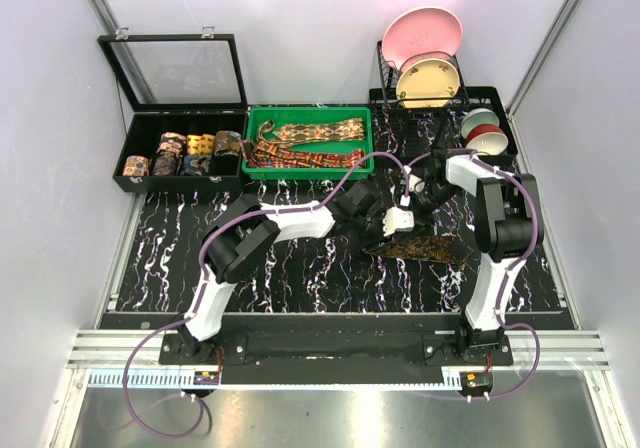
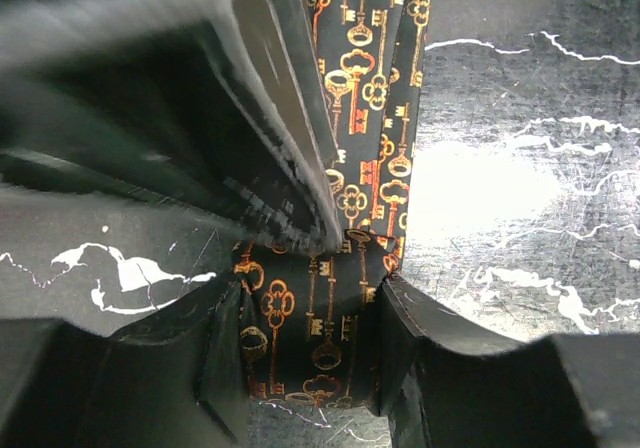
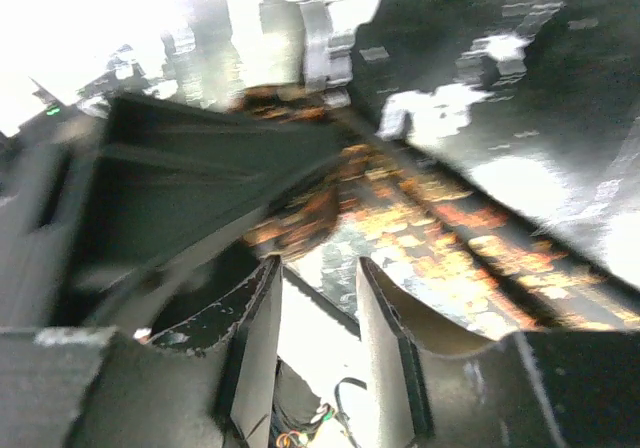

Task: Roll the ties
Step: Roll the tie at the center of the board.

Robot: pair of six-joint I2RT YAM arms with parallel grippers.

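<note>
One key-print tie (image 1: 428, 249) lies right of centre on the desk (image 1: 300, 280), about six coiled ties (image 1: 185, 153) in the far-left black case (image 1: 180, 182), loose ties (image 1: 308, 140) in the green tray (image 1: 300, 175); only the left wrist view shows the left gripper (image 2: 308, 300) clamping the tie's edges, and the right gripper (image 3: 318, 268) is blurred, part-open, empty.

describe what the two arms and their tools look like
The left arm and right arm are white and black links with thin purple cables running along them. The left tool and right tool each have two dark, blocky fingers.
</note>
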